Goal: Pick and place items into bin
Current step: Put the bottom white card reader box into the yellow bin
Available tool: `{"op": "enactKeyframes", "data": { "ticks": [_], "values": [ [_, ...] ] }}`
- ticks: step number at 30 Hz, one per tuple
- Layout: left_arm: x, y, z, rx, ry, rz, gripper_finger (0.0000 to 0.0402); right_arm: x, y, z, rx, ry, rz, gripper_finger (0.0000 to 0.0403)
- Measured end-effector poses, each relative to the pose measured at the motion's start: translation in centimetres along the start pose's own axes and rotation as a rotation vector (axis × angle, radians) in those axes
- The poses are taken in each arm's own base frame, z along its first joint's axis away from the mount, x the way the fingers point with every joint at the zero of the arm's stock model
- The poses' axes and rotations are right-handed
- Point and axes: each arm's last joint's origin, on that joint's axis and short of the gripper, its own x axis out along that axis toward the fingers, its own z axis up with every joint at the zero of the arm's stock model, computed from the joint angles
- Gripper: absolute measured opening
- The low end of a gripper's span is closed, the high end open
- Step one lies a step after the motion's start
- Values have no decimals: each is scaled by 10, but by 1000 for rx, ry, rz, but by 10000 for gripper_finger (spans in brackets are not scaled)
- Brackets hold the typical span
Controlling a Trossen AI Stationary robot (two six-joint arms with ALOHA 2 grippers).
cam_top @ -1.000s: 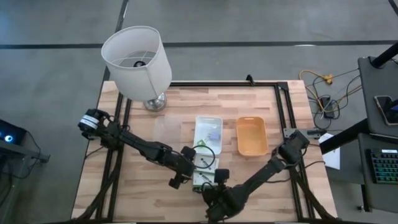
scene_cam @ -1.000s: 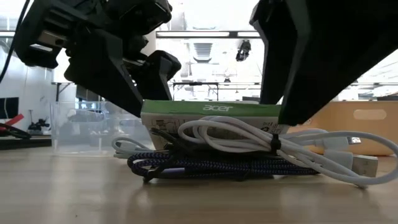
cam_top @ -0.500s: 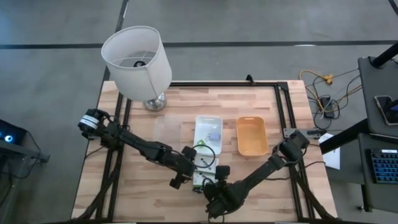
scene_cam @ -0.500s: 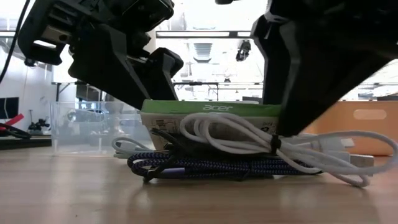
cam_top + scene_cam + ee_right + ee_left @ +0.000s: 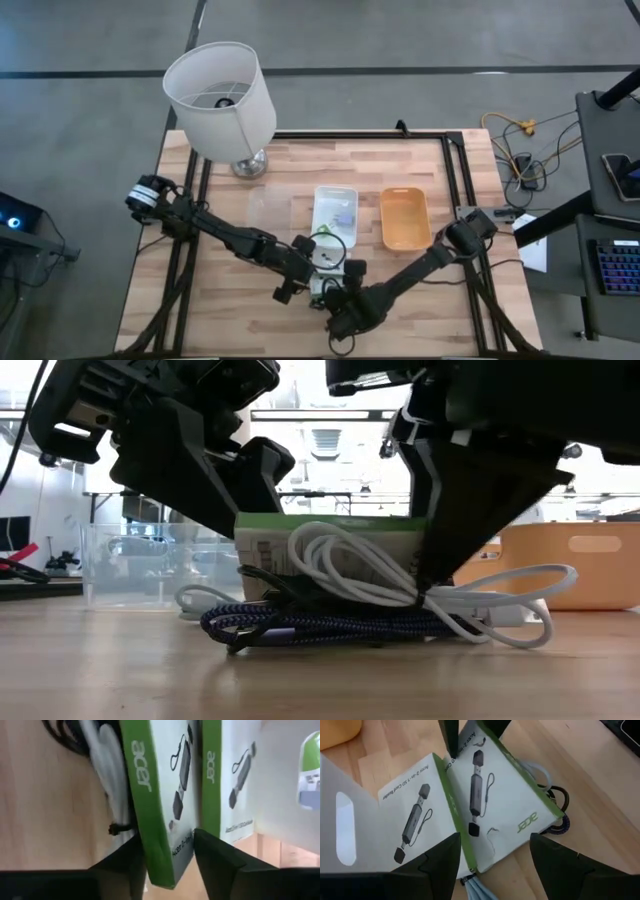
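Two white acer boxes with green edges lie side by side in the left wrist view (image 5: 500, 805) (image 5: 405, 825), near the table's front. The nearer box (image 5: 330, 540) rests on a coiled white cable (image 5: 380, 575) and a blue braided cable (image 5: 320, 625). My right gripper (image 5: 165, 865) is shut on that box's end. My left gripper (image 5: 495, 870) is open above the boxes' other end, a finger on each side. Whether it touches them I cannot tell. In the high view the left gripper (image 5: 290, 287) and right gripper (image 5: 330, 292) are close together. My right gripper pinches the nearer box's end (image 5: 167, 852) between its two fingers, one on the green-edged side and one on the white printed face. The fingers slant down from the table's near side. The box sits tilted, resting on the cables.
A white tray (image 5: 322, 200) holding small items and an orange bin (image 5: 405, 220) stand just beyond the boxes. A clear container (image 5: 268, 208) is to their left. A white-shaded lamp (image 5: 220, 85) stands at the far left corner. Bare wood lies to the left and right front.
My right gripper has moved a little toward the table's left and far side and now sits lower over the box. The nearer box has turned and tilted on the cables. The white cable's loops have been drawn leftward with it. My left gripper has kept still.
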Motion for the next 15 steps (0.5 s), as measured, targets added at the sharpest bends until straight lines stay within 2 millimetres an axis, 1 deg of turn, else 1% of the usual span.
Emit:
{"op": "enactKeyframes", "data": {
  "ticks": [3, 6, 11, 15],
  "values": [
    [0, 0, 0, -35, 0, 2, 221, -3, -2, 0, -19, 4, -3, 109],
    [0, 0, 0, -38, -2, 6, 221, -15, -6, 1, -33, -14, 20, 81],
    [-5, -1, 2, -106, -8, 41, 221, -49, -20, 3, -9, -63, 93, 39],
    [-19, -8, 6, -90, 4, 111, 221, -79, -38, 2, 38, -111, 124, 31]
  ]
}}
